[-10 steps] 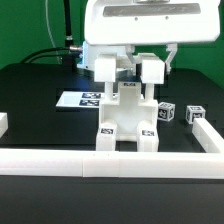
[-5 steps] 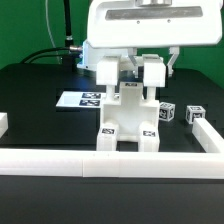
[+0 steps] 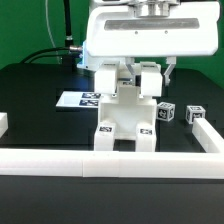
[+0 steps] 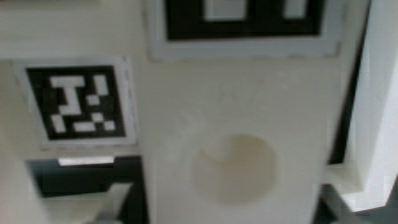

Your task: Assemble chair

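The chair (image 3: pixel 127 118) is a blocky white body standing upright near the front rail, with tags on its two feet. Its narrow upper part rises between my fingers. My gripper (image 3: pixel 127 82) hangs straight over it, jaws partly open, one finger (image 3: pixel 163 62) on each side of that upper part with a small gap. In the wrist view the chair's white face (image 4: pixel 240 140) with a tag (image 4: pixel 75 98) fills the picture, and the fingertips (image 4: pixel 107 195) show blurred at the edges. Two small tagged blocks (image 3: pixel 166 113) (image 3: pixel 195 116) lie on the exterior view's right.
The marker board (image 3: pixel 80 99) lies flat behind the chair on the exterior view's left. A long plain white border rail (image 3: pixel 110 163) runs along the front, with side pieces (image 3: pixel 206 135) at the right and the left. Black cables trail at the back left.
My gripper has come down over the chair's upper part, so the fingers now sit lower beside it. The chair and the small blocks have not moved.
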### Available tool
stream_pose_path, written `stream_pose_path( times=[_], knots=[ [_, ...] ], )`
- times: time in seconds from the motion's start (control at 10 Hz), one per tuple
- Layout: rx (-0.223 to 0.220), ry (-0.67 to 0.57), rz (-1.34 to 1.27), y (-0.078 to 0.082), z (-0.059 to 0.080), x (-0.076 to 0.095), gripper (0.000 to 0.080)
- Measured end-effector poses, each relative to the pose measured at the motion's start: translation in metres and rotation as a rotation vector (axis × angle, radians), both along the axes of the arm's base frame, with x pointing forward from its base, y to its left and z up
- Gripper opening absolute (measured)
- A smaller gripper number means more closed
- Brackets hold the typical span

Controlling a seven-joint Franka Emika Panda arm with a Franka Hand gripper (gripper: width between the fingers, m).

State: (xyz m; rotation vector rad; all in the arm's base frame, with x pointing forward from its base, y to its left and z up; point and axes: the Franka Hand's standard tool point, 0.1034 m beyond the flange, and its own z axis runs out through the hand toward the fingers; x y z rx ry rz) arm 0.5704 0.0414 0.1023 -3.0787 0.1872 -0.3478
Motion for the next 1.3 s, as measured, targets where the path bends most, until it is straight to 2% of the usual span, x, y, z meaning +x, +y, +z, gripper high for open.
stream_pose_path(
  times=[0.2, 0.3, 0.4, 0.6, 0.9, 1.3],
  knots=[
    [0.000, 0.000, 0.000, 0.000, 0.000, 0.000, 0.0584],
    [0.000, 0.001, 0.000, 0.000, 0.000, 0.000, 0.0584],
    [-0.001, 0.001, 0.000, 0.000, -0.001, 0.000, 0.0641],
    [-0.002, 0.008, -0.002, -0.003, -0.003, -0.001, 0.0648],
    [0.009, -0.003, -0.001, -0.007, 0.015, 0.000, 0.0649],
    [0.007, -0.002, -0.001, -0.007, 0.012, 0.000, 0.0649]
  ],
)
